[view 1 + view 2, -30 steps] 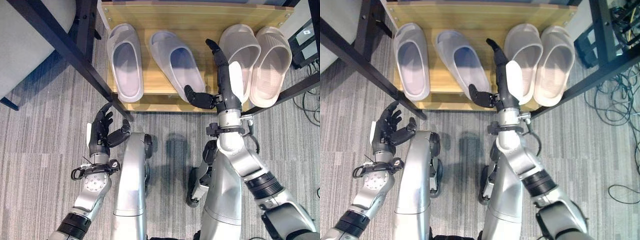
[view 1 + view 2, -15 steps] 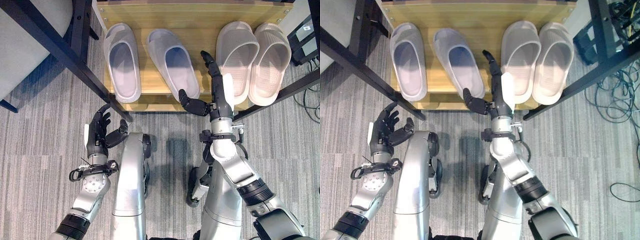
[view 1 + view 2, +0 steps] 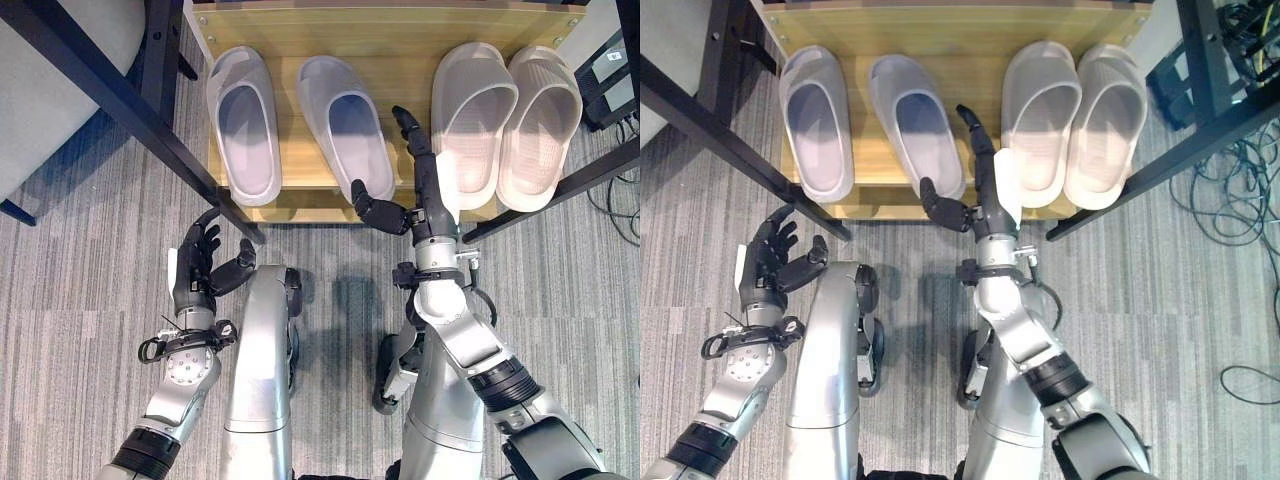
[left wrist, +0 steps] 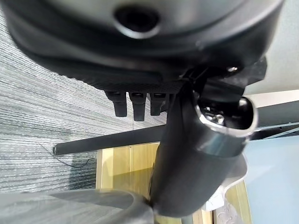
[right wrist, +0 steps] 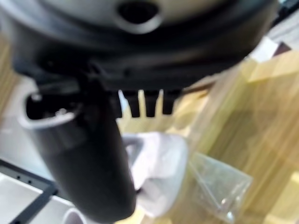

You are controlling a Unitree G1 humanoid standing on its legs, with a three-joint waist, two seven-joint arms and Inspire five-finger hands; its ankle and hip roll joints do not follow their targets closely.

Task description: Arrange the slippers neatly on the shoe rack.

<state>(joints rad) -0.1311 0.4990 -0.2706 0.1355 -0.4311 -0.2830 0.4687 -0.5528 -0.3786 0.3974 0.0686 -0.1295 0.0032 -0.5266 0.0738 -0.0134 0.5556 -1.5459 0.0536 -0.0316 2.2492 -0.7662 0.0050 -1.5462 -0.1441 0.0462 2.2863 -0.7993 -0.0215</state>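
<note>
four slippers (image 3: 355, 130) side by side on rack (image 3: 390, 35)

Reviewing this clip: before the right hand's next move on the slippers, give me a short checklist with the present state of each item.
1. All four slippers on the shoe rack: ok.
2. Beige pair side by side and parallel: ok.
3. Lavender pair parallel: not ok; the left lavender slipper lies straight, the right lavender slipper is angled, its heel toward the right hand.
4. Right hand open and holding nothing: ok; fingers straight between the angled slipper and the beige pair, thumb by that slipper's heel.
5. Thumb touching the heel: cannot tell.
6. Left hand away from the rack: ok, over the carpet.
</note>
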